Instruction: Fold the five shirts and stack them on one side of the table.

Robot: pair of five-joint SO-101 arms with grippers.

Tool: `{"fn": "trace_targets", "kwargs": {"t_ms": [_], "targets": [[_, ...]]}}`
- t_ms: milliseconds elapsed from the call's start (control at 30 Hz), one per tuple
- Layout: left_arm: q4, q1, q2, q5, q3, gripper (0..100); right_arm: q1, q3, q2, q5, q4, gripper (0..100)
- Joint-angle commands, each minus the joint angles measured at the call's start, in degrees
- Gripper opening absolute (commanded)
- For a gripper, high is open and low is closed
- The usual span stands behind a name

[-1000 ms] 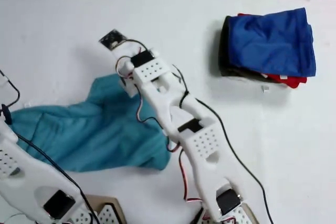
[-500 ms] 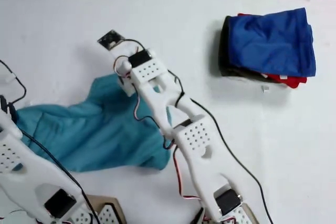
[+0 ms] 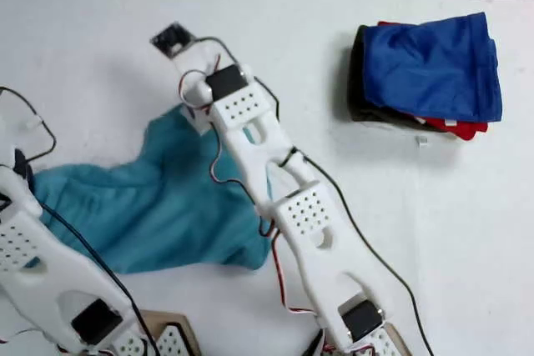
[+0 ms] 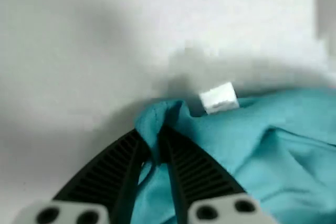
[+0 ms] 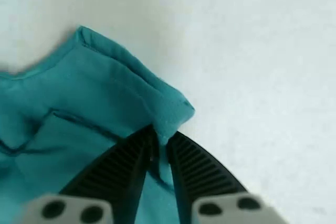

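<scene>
A teal shirt (image 3: 158, 198) lies crumpled on the white table (image 3: 100, 47), left of centre. My right gripper (image 5: 159, 139) is shut on a hemmed corner of the teal shirt (image 5: 94, 93); from above the right arm (image 3: 250, 135) ends at the cloth's far edge. My left gripper (image 4: 156, 148) is shut on a bunched fold of the teal shirt (image 4: 262, 145), next to its white label (image 4: 219, 98); the left arm (image 3: 25, 239) stands at the cloth's left end. A stack of folded shirts (image 3: 430, 68), blue on top, sits at the far right.
Red and black folded shirts show under the blue one (image 3: 455, 127). Cables (image 3: 367, 248) trail from both arms. The arm bases (image 3: 167, 339) stand at the near edge. Bare table lies between the teal shirt and the stack.
The right arm has drawn its corner of the teal shirt slightly away. The left arm has shifted a little with the cloth's left end. Both grips hold.
</scene>
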Motion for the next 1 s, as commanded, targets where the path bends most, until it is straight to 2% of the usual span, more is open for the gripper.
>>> {"fn": "trace_targets", "kwargs": {"t_ms": [0, 167, 267, 633, 800, 967], "targets": [[4.1, 3.2, -9.1, 0.1, -0.7, 3, 0.6, -10.2, -2.7, 0.0, 4.3, 1.8], [9.8, 7.2, -19.6, 0.2, -0.7, 3, 1.3, -12.4, -6.4, 4.8, 8.7, 1.8], [11.9, 9.4, -25.5, 0.4, -0.7, 3, 3.3, -12.5, -10.7, 5.3, 8.7, 1.8], [12.0, 11.5, -44.8, 2.5, -4.4, 3, 12.1, -11.8, -31.1, 5.5, 9.5, 1.8], [12.0, 11.3, -50.5, 2.5, -8.7, 3, 12.7, -11.3, -37.3, 5.5, 9.6, 1.8], [12.0, 11.3, -53.5, 2.5, -10.1, 3, 12.4, -2.3, -44.7, 5.5, 9.7, 1.8]]}}
